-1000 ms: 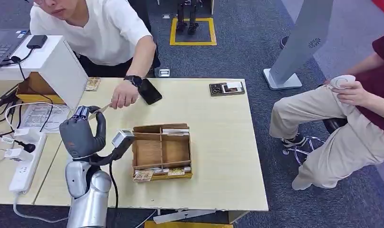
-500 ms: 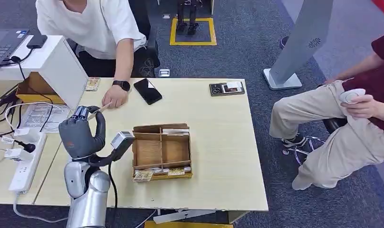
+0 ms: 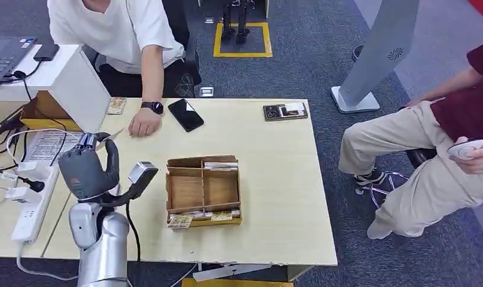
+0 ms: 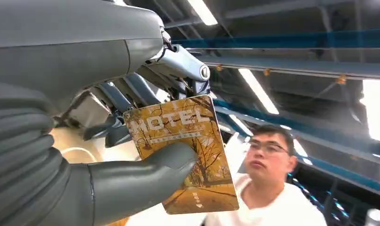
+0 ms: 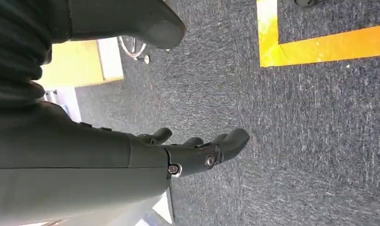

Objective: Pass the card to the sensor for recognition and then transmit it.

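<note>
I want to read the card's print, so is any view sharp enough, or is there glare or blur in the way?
Left wrist view: the card is sharp, "MOTEL" legible, the ceiling lights glaring behind it. Head view: evenly lit, the card edge-on and tiny.

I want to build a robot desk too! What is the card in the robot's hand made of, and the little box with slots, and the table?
The card looks like glossy plastic, though coated paper is possible: stiff, flat, printed with autumn trees, held by the left hand. The box looks like thin bare wood: brown, grainy, matte dividers. The table seems to be pale laminated board with a smooth, even top.
</note>
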`<action>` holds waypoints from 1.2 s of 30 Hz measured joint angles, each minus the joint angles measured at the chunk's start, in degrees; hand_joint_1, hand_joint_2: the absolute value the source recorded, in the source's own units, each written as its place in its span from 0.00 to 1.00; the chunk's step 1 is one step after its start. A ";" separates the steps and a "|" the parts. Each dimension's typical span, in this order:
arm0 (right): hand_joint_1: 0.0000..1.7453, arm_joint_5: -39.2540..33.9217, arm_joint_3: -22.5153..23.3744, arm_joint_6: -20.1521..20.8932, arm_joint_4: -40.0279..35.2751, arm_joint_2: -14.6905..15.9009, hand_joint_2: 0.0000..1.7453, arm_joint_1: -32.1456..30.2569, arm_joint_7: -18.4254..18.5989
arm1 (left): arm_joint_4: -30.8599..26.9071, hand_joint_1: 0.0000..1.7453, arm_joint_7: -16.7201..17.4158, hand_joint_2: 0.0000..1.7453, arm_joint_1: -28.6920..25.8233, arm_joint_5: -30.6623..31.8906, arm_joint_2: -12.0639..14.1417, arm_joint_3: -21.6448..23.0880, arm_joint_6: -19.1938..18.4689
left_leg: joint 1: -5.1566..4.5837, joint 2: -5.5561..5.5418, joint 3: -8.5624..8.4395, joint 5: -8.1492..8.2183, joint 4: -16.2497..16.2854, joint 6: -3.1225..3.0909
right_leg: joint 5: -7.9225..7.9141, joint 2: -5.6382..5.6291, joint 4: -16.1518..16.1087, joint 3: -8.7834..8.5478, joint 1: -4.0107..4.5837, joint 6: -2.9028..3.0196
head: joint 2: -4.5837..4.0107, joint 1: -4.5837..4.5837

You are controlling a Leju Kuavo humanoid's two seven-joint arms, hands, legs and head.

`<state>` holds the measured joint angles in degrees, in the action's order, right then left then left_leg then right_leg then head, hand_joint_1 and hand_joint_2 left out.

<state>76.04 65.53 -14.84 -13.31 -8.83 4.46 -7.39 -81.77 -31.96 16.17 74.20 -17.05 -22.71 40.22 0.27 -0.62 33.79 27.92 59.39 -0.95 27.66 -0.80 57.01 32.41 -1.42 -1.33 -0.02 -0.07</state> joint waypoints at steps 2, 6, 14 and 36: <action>0.00 -0.13 0.00 0.02 0.00 0.00 1.00 -0.02 0.18 | 0.00 1.00 -1.05 1.00 0.05 -0.72 -0.13 -1.92 0.00 | 0.00 0.01 0.00 0.00 0.00 0.00 | 0.00 0.00 0.00 0.00 0.00 0.00 | 0.00 -0.02; 0.00 -0.55 0.00 0.00 -0.02 0.00 1.00 -0.17 0.17 | 0.00 1.00 -2.91 1.00 0.05 -3.02 -0.28 -5.33 0.00 | 0.02 0.00 0.00 0.00 0.00 0.00 | 0.01 0.00 0.00 0.00 0.00 0.00 | 0.00 0.00; 0.00 -0.74 0.00 -0.20 -0.02 0.00 1.00 -0.30 0.31 | -0.22 1.00 -4.67 1.00 0.00 -5.44 -0.55 -9.87 0.00 | 0.02 0.00 0.00 0.00 0.00 0.00 | 0.00 0.00 0.00 -0.01 0.00 0.00 | 0.00 -0.02; 0.00 -1.31 0.00 -0.55 -0.02 0.00 1.00 -0.55 0.33 | -1.11 1.00 -6.51 1.00 -0.48 -10.38 -0.94 -16.76 0.00 | 0.04 -0.03 0.01 0.00 0.00 0.00 | 0.01 0.03 0.00 -0.03 0.00 0.00 | 0.00 0.00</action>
<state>74.73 65.53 -15.39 -13.33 -8.83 3.91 -7.06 -82.88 -38.47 15.69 63.82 -17.99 -39.47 40.22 0.31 -0.64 33.80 27.92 59.39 -0.95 27.67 -0.77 57.00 32.39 -1.42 -1.33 -0.02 -0.07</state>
